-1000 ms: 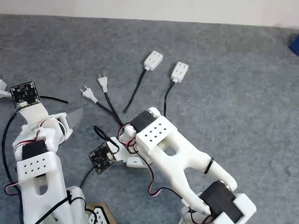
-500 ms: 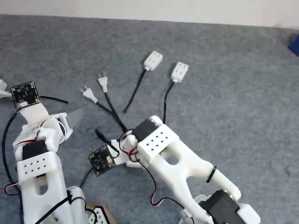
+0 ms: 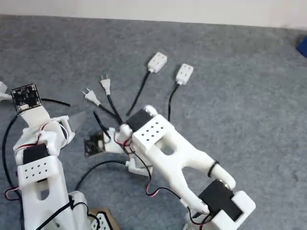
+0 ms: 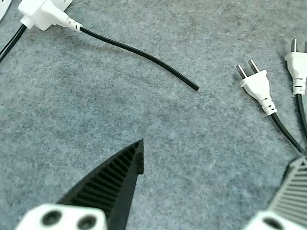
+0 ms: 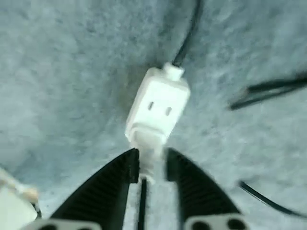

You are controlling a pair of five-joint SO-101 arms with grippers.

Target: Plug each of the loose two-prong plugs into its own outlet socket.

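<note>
Two white outlet sockets (image 3: 157,61) (image 3: 184,73) lie on the grey carpet on short black cables. Two loose white two-prong plugs (image 3: 104,84) (image 3: 90,96) lie to their left, and also show in the left wrist view (image 4: 256,86) (image 4: 298,64). My left gripper (image 4: 211,167) hangs open over bare carpet short of those plugs, one socket (image 4: 43,12) farther off. My right arm (image 3: 153,136) reaches over the plugs' cables. Its gripper (image 5: 151,160) is opening around a white plug body (image 5: 148,143) that butts against a white socket block (image 5: 158,108) with two slots.
The arms' black cables (image 3: 96,167) loop over the carpet near the right arm's wrist. A brown cardboard piece (image 3: 103,218) lies at the near edge and a blue object (image 3: 303,45) at the far right. Open carpet lies right of the sockets.
The right arm has swung left and a little away from its base, carrying its wrist camera toward the left arm. The left arm, the loose plugs and the two sockets have stayed put.
</note>
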